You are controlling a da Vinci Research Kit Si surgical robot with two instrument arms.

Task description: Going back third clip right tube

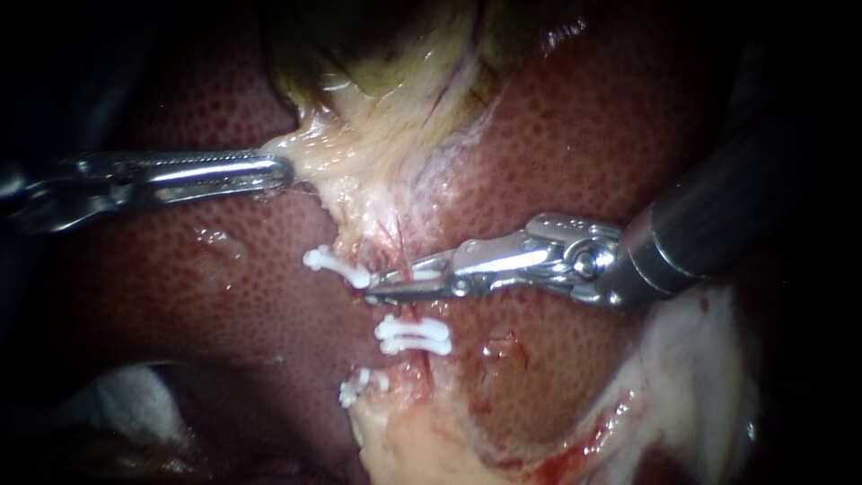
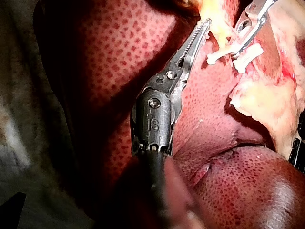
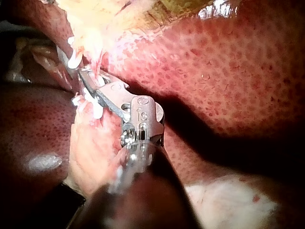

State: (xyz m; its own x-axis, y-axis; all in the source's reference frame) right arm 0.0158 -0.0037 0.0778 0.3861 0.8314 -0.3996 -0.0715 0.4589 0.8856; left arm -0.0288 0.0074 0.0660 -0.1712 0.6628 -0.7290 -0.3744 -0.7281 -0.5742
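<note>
My left instrument (image 1: 274,171) reaches in level from the left edge of the endoscope view. Its long, serrated steel jaws are clamped on a fold of pale yellow gallbladder tissue (image 1: 359,135) that hangs from the upper middle, wet and stringy. My right instrument (image 1: 391,286) comes in from the right. Its dark, matte shaft slopes down to a bright metal wrist, and its slim jaws point left near the centre of the frame. They are parted by a narrow gap and hold a white clip.

Behind both lies the dark red liver (image 1: 584,135) — smooth, glossy and finely speckled.

A thin reddish tube (image 1: 410,310) runs down the middle of the frame, from the gallbladder tissue towards a pale, fatty lump at the lower edge. Four more small white plastic clips sit along this strip:
- The upper clip (image 1: 337,265) lies just left of the right instrument's tips, almost touching them.
- The two middle clips (image 1: 413,337), side by side, cross the tube just below the jaws.
- The lower clip (image 1: 357,386) sits at the lower centre, tilted, at the edge of the fatty lump.

I cannot tell which tube is the right one.
</note>
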